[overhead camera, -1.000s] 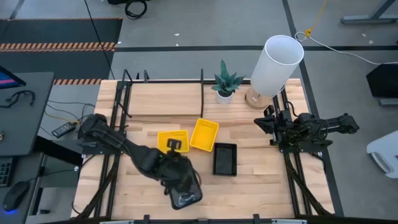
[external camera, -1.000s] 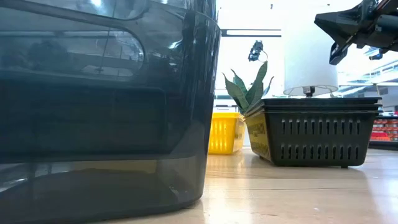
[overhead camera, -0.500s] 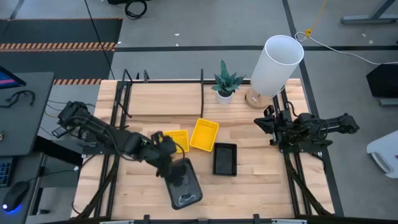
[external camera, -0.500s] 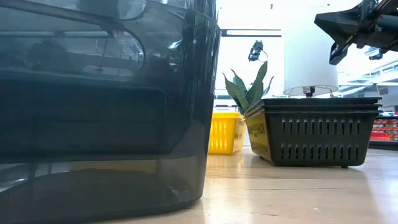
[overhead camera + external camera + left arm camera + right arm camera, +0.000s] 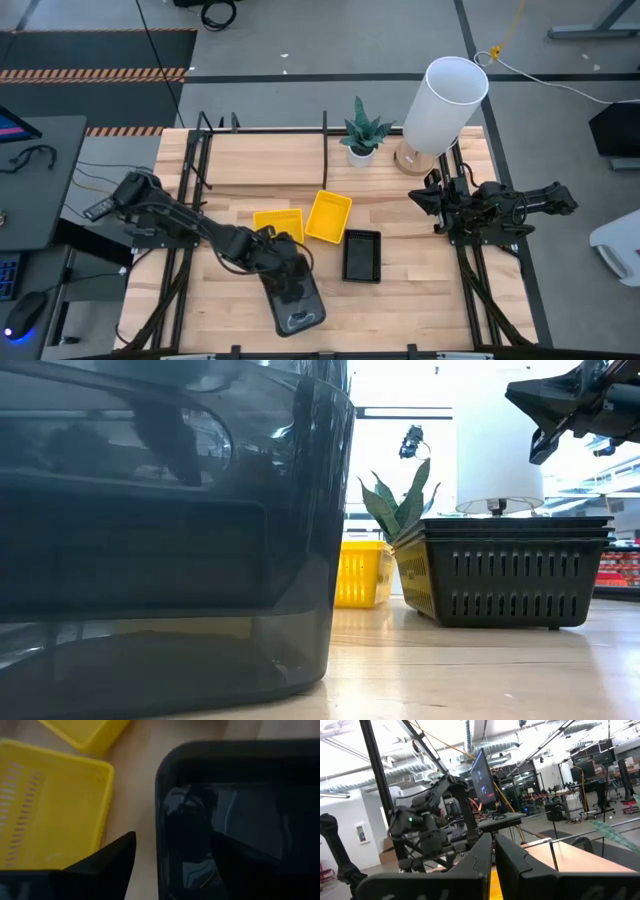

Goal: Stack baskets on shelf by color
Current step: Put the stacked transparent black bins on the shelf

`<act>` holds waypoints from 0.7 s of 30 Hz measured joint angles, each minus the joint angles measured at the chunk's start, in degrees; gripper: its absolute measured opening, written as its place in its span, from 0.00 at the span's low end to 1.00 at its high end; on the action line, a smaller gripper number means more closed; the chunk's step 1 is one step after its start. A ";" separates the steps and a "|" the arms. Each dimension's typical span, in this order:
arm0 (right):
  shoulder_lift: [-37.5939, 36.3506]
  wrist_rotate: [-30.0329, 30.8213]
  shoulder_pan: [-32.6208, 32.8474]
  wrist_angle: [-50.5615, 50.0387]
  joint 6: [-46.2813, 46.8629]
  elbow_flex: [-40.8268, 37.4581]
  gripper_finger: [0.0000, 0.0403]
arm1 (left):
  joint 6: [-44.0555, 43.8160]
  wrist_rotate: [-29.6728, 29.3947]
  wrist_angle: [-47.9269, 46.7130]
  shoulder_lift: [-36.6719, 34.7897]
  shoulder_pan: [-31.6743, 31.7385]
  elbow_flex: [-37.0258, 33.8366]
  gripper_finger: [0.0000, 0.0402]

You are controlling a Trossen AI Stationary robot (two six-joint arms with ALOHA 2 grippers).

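Yellow baskets (image 5: 304, 221) lie beside the grey basket (image 5: 296, 300) under the left end effector (image 5: 287, 272).

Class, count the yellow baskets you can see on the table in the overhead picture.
2. One yellow basket lies flat beside the left gripper; the other yellow basket sits tilted just right of it, near the black basket. Nested ones may be hidden.

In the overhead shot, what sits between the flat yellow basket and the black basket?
The tilted yellow basket lies between the flat yellow basket and the black basket, its corner close to the black one, as the high view shows.
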 joint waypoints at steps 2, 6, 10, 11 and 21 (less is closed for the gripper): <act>0.00 0.01 0.00 0.01 0.00 0.00 0.07 | -0.02 1.37 0.02 1.33 0.00 0.00 0.64; 0.00 0.02 0.00 0.02 0.00 0.00 0.07 | -0.04 4.93 0.00 4.21 -0.09 0.00 0.58; 0.00 0.01 -0.01 0.02 0.00 0.00 0.07 | 0.65 5.97 0.03 6.41 -0.34 0.00 0.51; 0.00 0.00 0.00 0.00 0.00 0.00 0.07 | 0.73 5.92 -0.06 6.86 -0.38 0.00 0.49; 0.00 0.00 -0.02 0.01 0.00 0.00 0.07 | 0.61 5.60 -0.87 7.28 -0.25 0.00 0.15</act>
